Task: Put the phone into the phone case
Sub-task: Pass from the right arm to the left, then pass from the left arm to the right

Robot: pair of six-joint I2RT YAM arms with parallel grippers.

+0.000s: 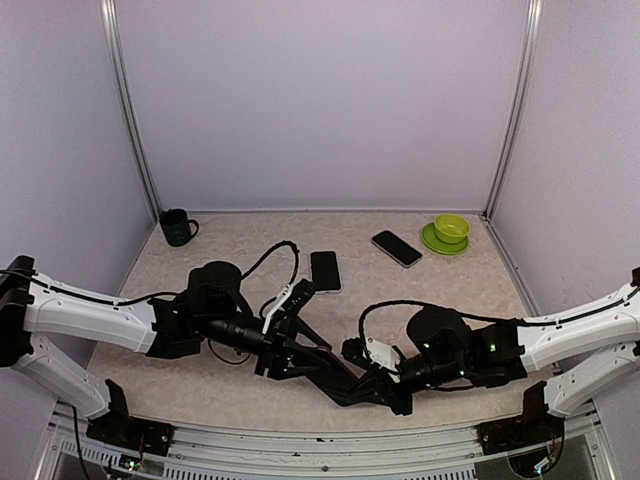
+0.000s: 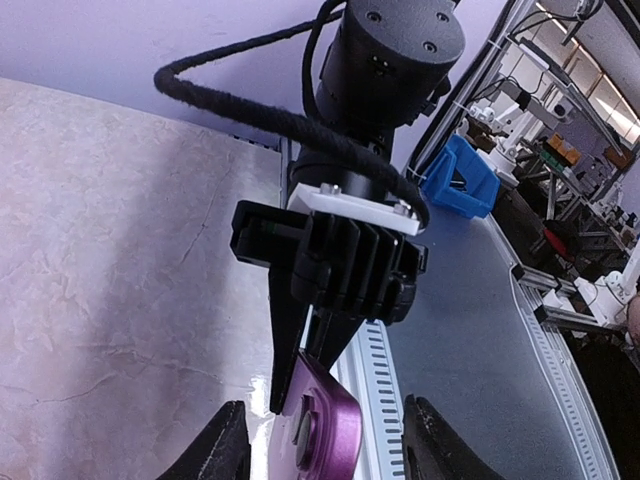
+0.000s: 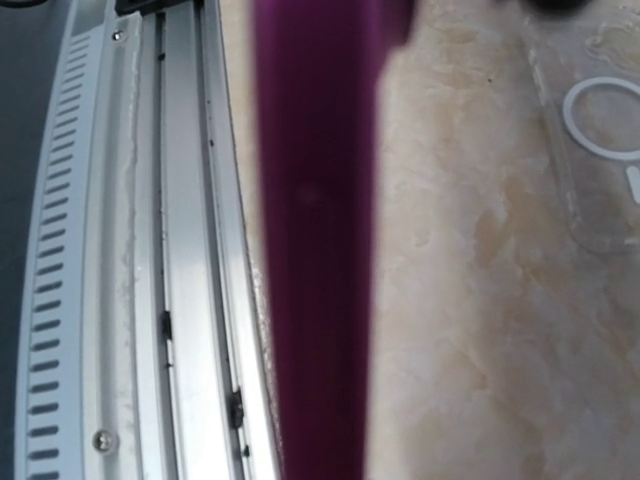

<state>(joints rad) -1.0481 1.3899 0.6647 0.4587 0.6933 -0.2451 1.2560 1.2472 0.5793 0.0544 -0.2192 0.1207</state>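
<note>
Left wrist view: the right gripper point(image 2: 305, 385) pinches the purple phone point(image 2: 325, 435) near the clear case point(image 3: 600, 130), with the left gripper point(image 2: 325, 445) half-open astride it, untouching; an off-centre squeeze could twist it loose.

White arm links point(image 1: 90, 318), braided black cables point(image 2: 250, 110), ribbed black right claw point(image 2: 305, 375).

From the top camera we look down, from above and behind the arm bases point(image 1: 118, 415), onto the whole table point(image 1: 450, 290). The left wrist camera faces along the table's near edge, close to the purple phone point(image 2: 325, 435). The right wrist camera looks down at this same phone point(image 3: 315, 250), very close and blurred, and both share the slotted rail point(image 2: 378, 385).
</note>
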